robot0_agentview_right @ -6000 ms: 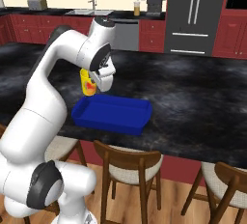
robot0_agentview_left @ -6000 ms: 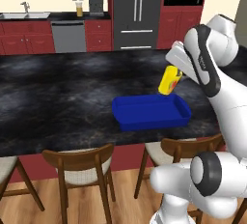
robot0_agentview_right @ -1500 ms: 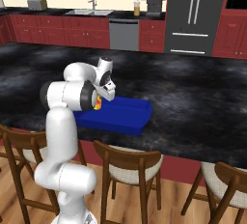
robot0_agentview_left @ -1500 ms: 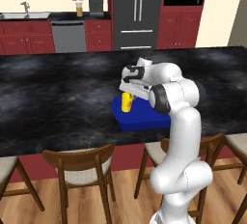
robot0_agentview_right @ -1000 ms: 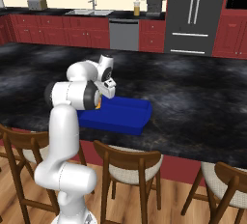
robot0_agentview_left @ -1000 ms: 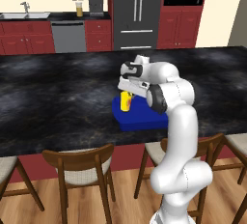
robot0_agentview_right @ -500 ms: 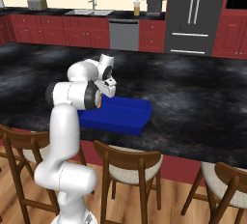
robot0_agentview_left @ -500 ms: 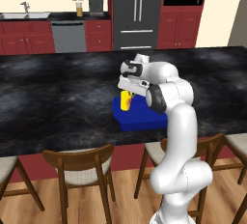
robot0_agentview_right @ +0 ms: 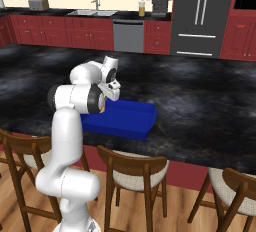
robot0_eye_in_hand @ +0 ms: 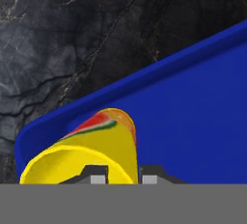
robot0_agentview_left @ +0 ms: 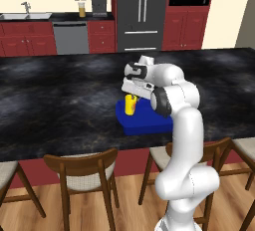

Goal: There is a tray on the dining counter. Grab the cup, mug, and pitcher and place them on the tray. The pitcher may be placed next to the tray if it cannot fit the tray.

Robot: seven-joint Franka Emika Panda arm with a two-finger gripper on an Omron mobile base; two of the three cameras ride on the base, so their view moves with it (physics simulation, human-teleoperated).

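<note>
The cup [robot0_agentview_left: 130,104] stands upright inside the tray [robot0_agentview_left: 147,120], at the tray's left end near its corner, and we see its yellow wall and red-orange mark from above in the hand view [robot0_eye_in_hand: 91,155]. The tray lies on the dining counter [robot0_agentview_left: 60,100], close to the edge fronted by wooden chairs [robot0_agentview_left: 82,175]. Our gripper [robot0_agentview_left: 133,93] sits directly over the cup's rim, its dark fingertips [robot0_eye_in_hand: 99,175] straddling the near wall. We cannot tell whether the jaws are gripping the cup or have let go. From the right base view the arm hides most of the cup; the tray [robot0_agentview_right: 127,118] shows beside it.
</note>
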